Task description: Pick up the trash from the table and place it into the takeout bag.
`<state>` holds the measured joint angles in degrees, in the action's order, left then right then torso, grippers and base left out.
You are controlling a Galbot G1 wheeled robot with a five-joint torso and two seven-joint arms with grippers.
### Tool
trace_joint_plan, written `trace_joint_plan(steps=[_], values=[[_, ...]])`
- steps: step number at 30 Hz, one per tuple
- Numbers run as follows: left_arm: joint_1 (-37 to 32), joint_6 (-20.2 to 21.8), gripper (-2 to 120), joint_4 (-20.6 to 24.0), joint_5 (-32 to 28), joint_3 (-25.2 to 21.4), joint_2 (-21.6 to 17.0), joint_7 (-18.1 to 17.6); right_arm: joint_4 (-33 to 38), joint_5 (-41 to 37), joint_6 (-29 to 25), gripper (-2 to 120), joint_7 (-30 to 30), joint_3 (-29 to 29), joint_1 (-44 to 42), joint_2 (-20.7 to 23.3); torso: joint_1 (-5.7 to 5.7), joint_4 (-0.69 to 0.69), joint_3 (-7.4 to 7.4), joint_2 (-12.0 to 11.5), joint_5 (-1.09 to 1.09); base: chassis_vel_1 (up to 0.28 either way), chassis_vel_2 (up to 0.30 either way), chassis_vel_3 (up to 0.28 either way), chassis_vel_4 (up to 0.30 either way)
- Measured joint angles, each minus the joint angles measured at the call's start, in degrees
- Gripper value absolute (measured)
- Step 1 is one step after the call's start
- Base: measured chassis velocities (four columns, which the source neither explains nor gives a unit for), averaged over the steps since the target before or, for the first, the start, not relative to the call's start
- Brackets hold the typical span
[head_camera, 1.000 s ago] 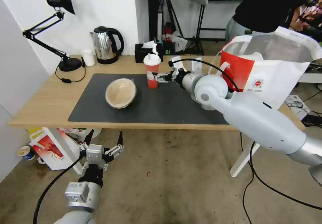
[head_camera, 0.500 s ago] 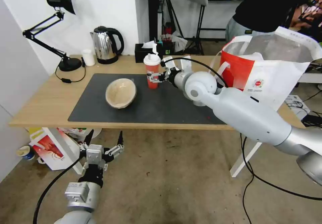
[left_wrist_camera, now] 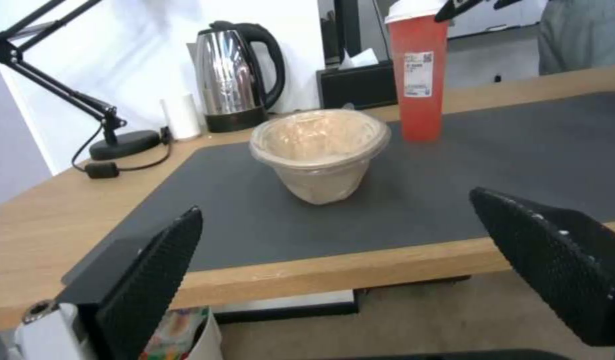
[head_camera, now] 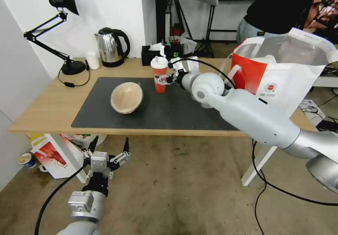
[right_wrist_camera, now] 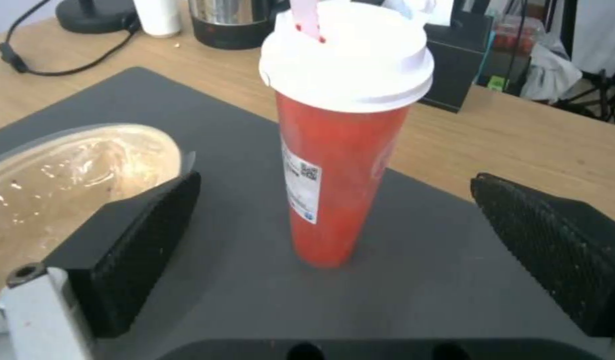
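A red drink cup (head_camera: pixel 160 74) with a white lid stands upright on the dark grey mat (head_camera: pixel 165 110) of the table (head_camera: pixel 45 104). My right gripper (head_camera: pixel 161 79) is open right at the cup (right_wrist_camera: pixel 339 160), which stands a little beyond the two black pads (right_wrist_camera: pixel 141 240). Left of the cup, the beige bowl (head_camera: pixel 126 97) rests upright on the mat (left_wrist_camera: pixel 454 165). The takeout bag (head_camera: pixel 281 76) stands open at the table's right end, showing its silvery lining. In front of the table's front edge my left gripper (head_camera: pixel 109 146) hangs open, facing the bowl (left_wrist_camera: pixel 319 150) and cup (left_wrist_camera: pixel 419 75).
At the back of the table stand a black desk lamp (head_camera: pixel 67 34), a small white cup (head_camera: pixel 93 60), a steel kettle (head_camera: pixel 111 47) and a black tissue box (head_camera: pixel 155 54). A red-and-white box (head_camera: pixel 56 155) lies on the floor under the left end. A person stands behind the bag.
My right arm has reached left across the mat, bringing its open gripper from beside the cup up against it. The left arm, bowl and bag have not moved.
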<state>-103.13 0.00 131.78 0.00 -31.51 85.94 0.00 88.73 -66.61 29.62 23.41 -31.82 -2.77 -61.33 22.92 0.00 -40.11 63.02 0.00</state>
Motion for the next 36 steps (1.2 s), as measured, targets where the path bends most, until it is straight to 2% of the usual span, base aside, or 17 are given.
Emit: trace_joint_plan(steps=[15, 36], values=[[0.00, 0.00, 100, 0.00, 0.00, 0.00, 0.00, 0.00, -6.01, 4.57, -0.36, 100, -6.23, 1.28, -0.35, -3.87, 0.00, 0.00, 0.00, 0.00, 0.00, 0.000, 0.000, 0.000, 0.000], [0.00, 0.00, 100, 0.00, 0.00, 0.00, 0.00, 0.00, -14.72, 6.66, -3.33, 100, -9.33, 1.86, 0.59, -7.53, 0.00, 0.00, 0.00, 0.00, 0.00, 0.000, 0.000, 0.000, 0.000]])
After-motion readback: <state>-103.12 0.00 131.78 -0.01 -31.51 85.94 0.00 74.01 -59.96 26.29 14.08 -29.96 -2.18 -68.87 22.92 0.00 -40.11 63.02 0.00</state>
